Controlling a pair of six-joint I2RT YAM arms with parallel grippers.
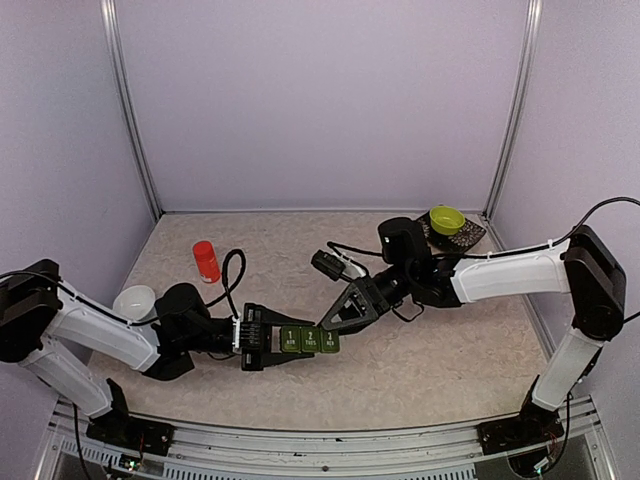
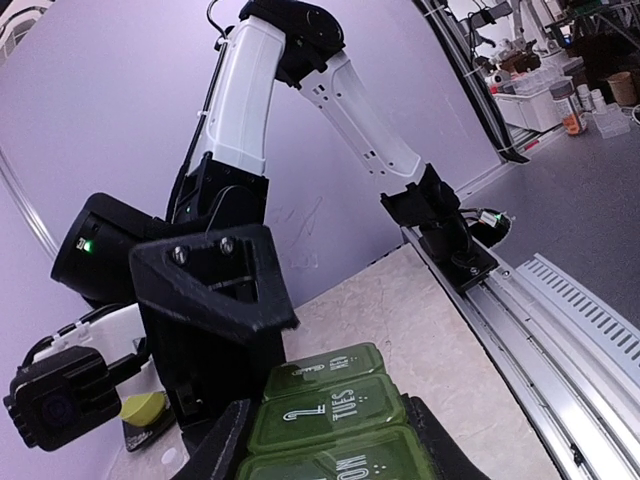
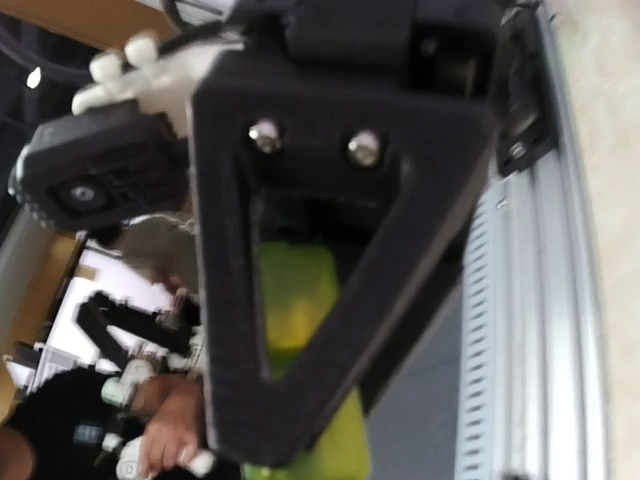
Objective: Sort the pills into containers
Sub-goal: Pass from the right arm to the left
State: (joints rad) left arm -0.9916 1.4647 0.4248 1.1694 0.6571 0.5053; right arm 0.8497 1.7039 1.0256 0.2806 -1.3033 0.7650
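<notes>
Left fingers clamp the containers, arm stretched low — right fingers nearly level, grip unclear.

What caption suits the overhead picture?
Left gripper holds a dark green three-compartment pill strip; right gripper at its other end.

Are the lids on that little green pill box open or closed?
Closed: the containers show all three lids lying flat, pale marks facing up.

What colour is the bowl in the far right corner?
The bowl is yellow-green; top external view.
</notes>
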